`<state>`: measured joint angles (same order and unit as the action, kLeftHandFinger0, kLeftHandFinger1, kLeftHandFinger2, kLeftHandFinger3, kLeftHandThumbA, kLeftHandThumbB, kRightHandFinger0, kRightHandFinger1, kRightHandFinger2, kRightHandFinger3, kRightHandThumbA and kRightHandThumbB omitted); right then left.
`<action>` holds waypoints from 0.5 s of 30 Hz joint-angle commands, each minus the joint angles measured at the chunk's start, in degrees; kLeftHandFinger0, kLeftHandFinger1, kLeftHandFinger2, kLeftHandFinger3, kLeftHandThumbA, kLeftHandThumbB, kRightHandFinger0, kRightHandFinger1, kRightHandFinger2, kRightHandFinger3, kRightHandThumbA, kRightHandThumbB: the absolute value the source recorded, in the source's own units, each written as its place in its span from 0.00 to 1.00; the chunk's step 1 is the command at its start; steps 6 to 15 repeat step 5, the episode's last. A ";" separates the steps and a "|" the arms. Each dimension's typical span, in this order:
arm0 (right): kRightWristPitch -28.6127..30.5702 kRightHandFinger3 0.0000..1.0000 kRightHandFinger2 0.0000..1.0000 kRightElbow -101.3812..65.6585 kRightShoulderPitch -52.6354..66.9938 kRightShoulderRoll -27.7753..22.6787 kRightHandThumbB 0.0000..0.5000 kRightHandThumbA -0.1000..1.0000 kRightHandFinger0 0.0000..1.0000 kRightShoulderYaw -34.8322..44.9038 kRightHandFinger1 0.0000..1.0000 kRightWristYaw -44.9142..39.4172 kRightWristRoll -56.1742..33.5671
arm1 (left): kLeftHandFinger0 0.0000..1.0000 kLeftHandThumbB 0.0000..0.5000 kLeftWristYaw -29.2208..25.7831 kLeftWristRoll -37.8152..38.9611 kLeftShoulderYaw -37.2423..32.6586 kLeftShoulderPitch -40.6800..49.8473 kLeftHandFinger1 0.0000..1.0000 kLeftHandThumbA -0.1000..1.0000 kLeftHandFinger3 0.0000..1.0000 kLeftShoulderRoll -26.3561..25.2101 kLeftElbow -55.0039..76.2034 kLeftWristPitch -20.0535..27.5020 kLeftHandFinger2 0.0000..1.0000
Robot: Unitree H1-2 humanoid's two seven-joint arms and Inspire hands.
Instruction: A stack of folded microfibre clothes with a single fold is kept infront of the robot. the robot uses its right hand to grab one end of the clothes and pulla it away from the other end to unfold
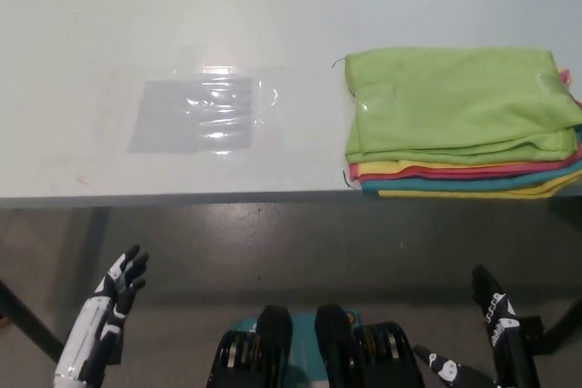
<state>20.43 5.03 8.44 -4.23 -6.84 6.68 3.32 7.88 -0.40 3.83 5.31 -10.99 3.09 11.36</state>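
**Both hands low, cloth stack untouched on table's right**

Left robot hand (116,290): white with black trim, at the lower left of the view, below the table's near edge and over the grey floor. Fingers spread apart and pointing up and away; it holds nothing.

Table (182,15): pale, glossy surface filling the upper half of the view, its near edge running straight across. A dark table leg shows beneath at the lower left.

Plastic sheet (195,115): clear, rectangular, lying flat on the table left of centre. It looks grey against the pale top, with bright glare on its wrinkles. Well apart from the cloths.

Stack (459,156): folded microfibre cloths on the right side of the table, near the front edge, reaching to the picture's right border. Top cloth (455,97) is lime green, with its doubled edges visible along the near side. Beneath it, edges of yellow, red or pink, teal and again yellow cloths show in thin layers along the front. A bit of pink peeks out at the far right corner. The stack sits neat and flat; nothing touches it.

Right robot hand (496,315): black with white markings, at the lower right, below table level and well short of the stack. Only a narrow part shows, pointing upward; cannot tell whether its fingers are spread or closed. It holds nothing visible.
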 commanded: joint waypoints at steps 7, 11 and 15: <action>1.41 1.00 1.00 -2.97 0.02 0.88 0.65 1.00 1.00 0.42 1.00 -0.68 1.88 | 1.00 0.76 0.21 2.54 0.66 -2.46 1.00 0.94 1.00 -0.75 0.22 -1.24 1.00; 1.41 1.00 1.00 -2.97 0.02 0.88 0.65 1.00 1.00 0.42 1.00 -0.68 1.88 | 1.00 0.76 0.21 2.54 0.66 -2.46 1.00 0.94 1.00 -0.75 0.22 -1.24 1.00; 1.41 1.00 1.00 -2.97 0.02 0.88 0.65 1.00 1.00 0.42 1.00 -0.68 1.88 | 1.00 0.76 0.21 2.54 0.66 -2.46 1.00 0.94 1.00 -0.75 0.22 -1.24 1.00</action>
